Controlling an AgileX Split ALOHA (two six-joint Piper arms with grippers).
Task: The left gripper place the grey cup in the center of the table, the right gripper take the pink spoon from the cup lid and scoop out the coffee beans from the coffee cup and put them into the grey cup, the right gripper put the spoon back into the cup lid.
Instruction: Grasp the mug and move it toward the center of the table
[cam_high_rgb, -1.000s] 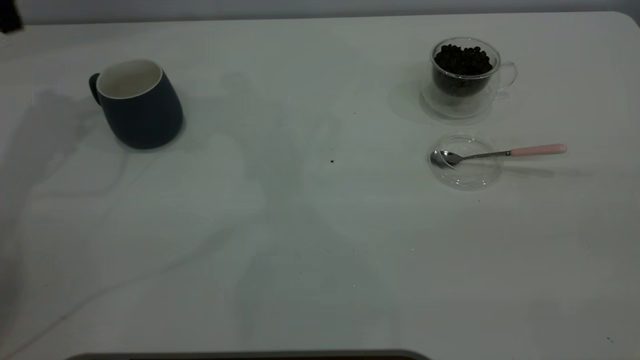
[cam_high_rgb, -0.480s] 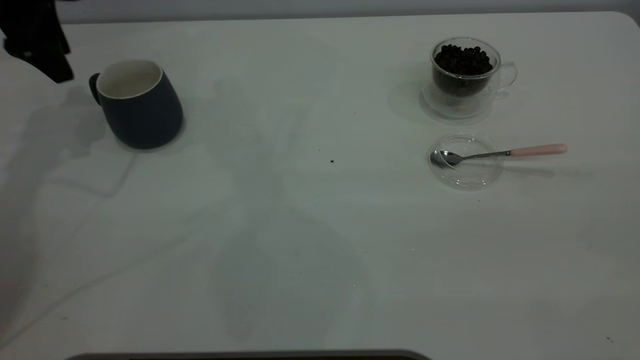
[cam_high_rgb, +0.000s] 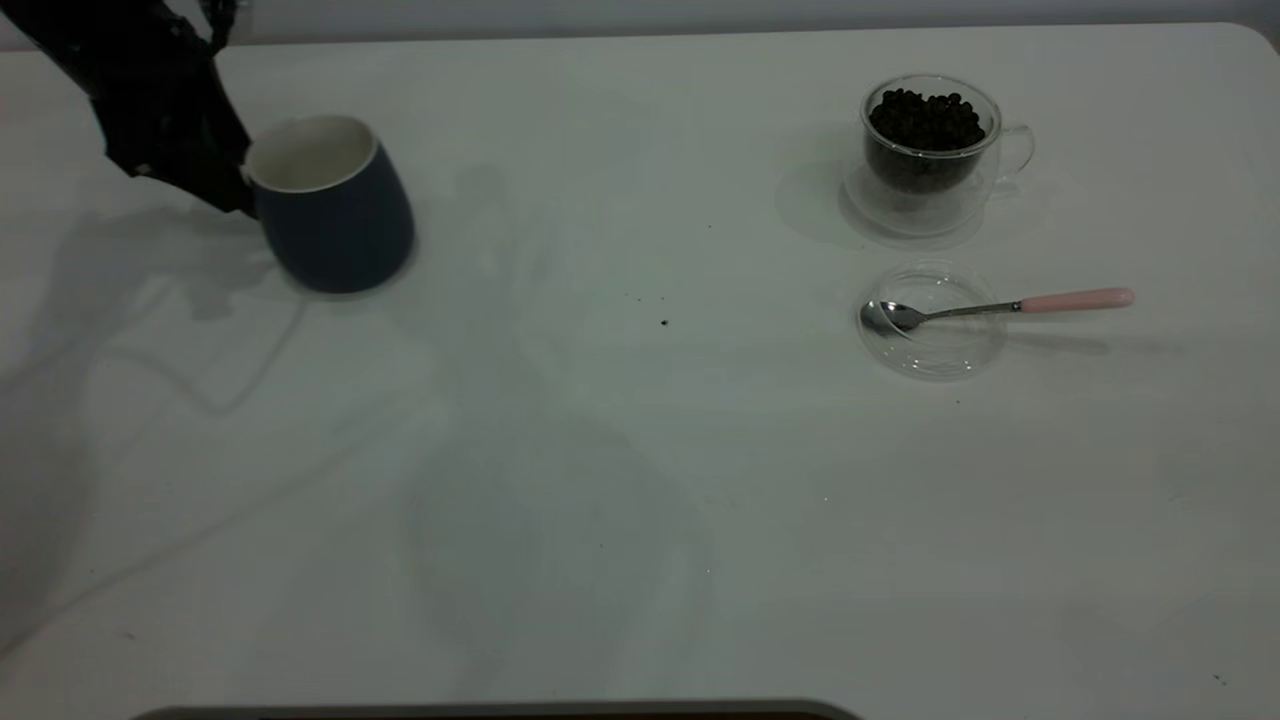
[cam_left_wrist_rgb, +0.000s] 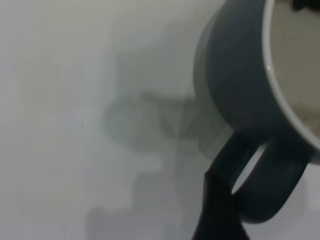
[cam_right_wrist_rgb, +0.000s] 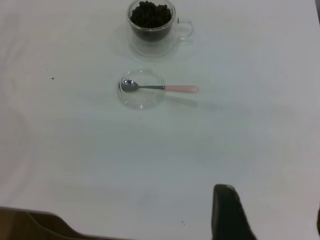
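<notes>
Two arms share the table (cam_high_rgb: 620, 520), but only the left gripper (cam_high_rgb: 225, 185) is at work, pressed against the handle side of the grey cup (cam_high_rgb: 335, 215); whether its fingers pinch the handle cannot be told. Well right of the grey cup sits the coffee cup (cam_high_rgb: 930, 150) full of coffee beans (cam_high_rgb: 925, 118). Just nearer than it, the pink spoon (cam_high_rgb: 1000, 306) rests with its bowl in the cup lid (cam_high_rgb: 935, 345). One right gripper finger (cam_right_wrist_rgb: 230, 215) hangs well clear, its grip unreadable.

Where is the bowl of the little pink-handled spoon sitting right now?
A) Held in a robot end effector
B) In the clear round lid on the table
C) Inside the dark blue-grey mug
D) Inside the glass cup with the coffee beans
B: the pink spoon lies with its silver bowl in the cup lid, handle sticking out over the table, in front of the coffee cup.
</notes>
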